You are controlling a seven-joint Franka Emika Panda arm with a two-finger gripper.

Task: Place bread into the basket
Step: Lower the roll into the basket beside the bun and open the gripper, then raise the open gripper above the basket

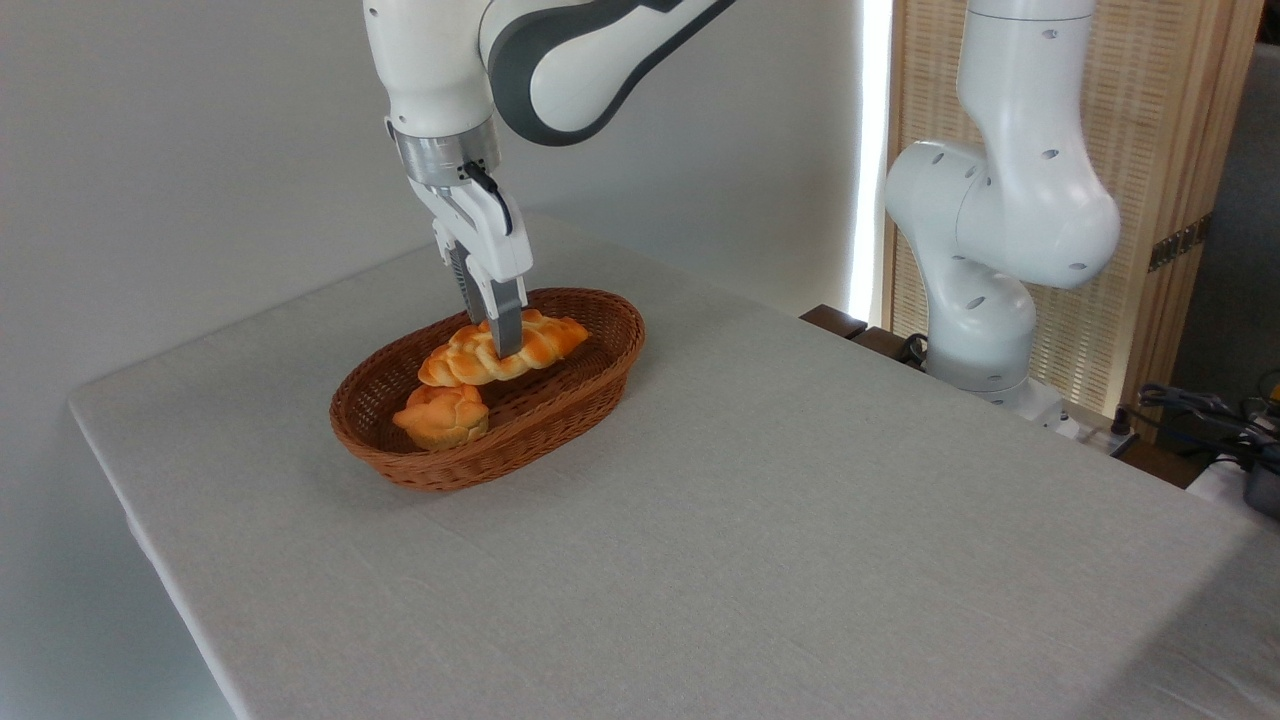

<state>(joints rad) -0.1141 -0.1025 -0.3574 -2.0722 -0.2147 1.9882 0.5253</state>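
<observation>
The bench (760, 520) is one broad slab under a pale grey cloth of fine, matte weave. On it sits a single basket (600, 375) — oval, brown woven wicker with low flared sides. Inside the basket are two baked pieces. The bread (545, 342), one long braided golden-orange loaf with glossy ridges and tapered ends, lies across the basket's far half. The end effector (497, 340), smooth white with grey fingers, is opening at the loaf's middle. One small round knotted bun (442, 416) sits in the basket's near end — just beside the loaf. No writing can be read.
</observation>
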